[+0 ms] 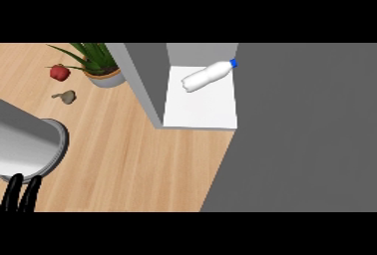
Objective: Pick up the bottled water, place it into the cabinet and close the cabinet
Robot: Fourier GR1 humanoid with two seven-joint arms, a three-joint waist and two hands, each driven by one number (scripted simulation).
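Left hand (18, 193) at near-left edge, fingers straight, holding nothing. Right hand out of view. Bottled water (208, 75) lies on its side on white shelf (199, 112) inside cabinet (145, 84), blue cap toward far right. Likely light, smooth, slippery, thin-walled, apt to roll. Best hold: round mid-body. Cabinet not yet closed.

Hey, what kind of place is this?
Most likely a kitchen: a wooden countertop, an open cabinet with a water bottle lying on its white shelf, and a potted plant next to a red fruit.
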